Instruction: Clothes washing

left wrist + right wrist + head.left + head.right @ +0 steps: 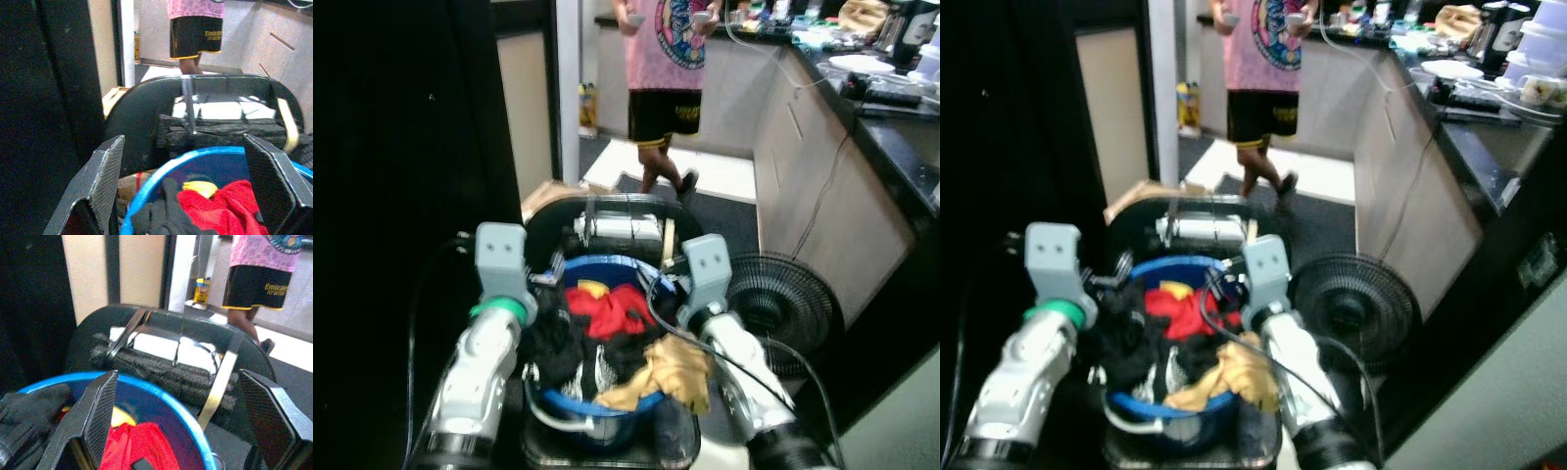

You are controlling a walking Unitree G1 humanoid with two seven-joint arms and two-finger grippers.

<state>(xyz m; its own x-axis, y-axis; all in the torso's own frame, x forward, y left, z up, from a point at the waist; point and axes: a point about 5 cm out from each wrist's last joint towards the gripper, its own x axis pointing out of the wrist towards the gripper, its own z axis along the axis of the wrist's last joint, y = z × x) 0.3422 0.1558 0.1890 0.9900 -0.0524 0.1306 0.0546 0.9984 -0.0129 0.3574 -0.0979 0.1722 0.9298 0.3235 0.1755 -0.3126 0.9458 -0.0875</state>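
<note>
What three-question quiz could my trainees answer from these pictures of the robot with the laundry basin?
1. True or false: the blue basin holds clothes.
2. Which item lies nearest the basin's front rim? A) red garment B) tan cloth C) black garment
3. Fill in: a person in a pink shirt stands ahead on the ____ floor, near the counter.

Extra facts: the left gripper and right gripper have jaws open, either side of the basin. A black fan stands to the robot's right.

Key: 1 true; 2 B; 3 kitchen.
</note>
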